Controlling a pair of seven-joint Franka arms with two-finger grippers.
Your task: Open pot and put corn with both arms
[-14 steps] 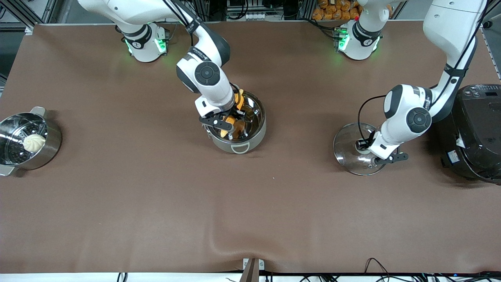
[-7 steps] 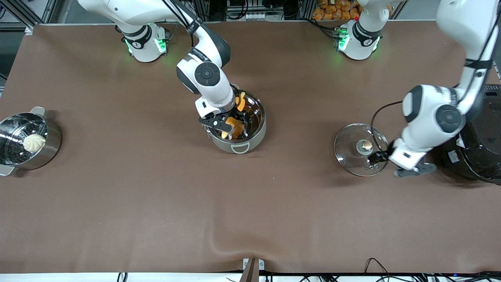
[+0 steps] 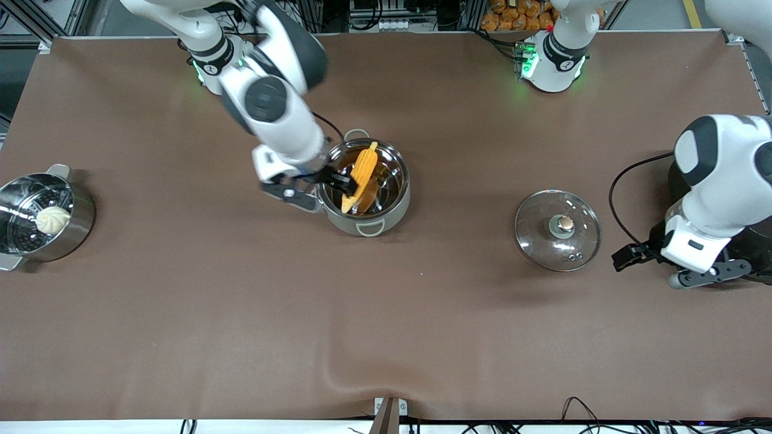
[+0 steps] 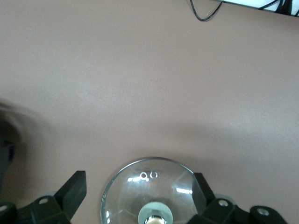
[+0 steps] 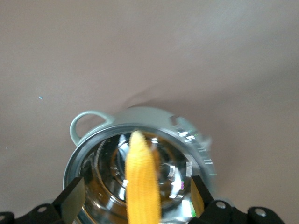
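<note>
Corn [image 3: 360, 176] now lies loose in the pot [image 3: 366, 188], tilted, its pale tip [image 3: 373, 146] leaning on the rim farthest from the front camera; a second ago the right gripper [image 3: 338, 182] was down inside the pot around the cob. Going from near to far: the glass lid [image 3: 558, 229] rests flat on the worktop [image 3: 386, 319] toward the left arm's end, knob up. The left gripper [image 3: 627, 256], which sat on that knob a second ago, has drawn off and hangs just beside the lid, fingers spread wide and empty. Farther back, the right gripper has backed up to the pot's rim at the right arm's end, fingers apart with nothing between them. Both steps look done; I judge only the arms' retreat remains.
</note>
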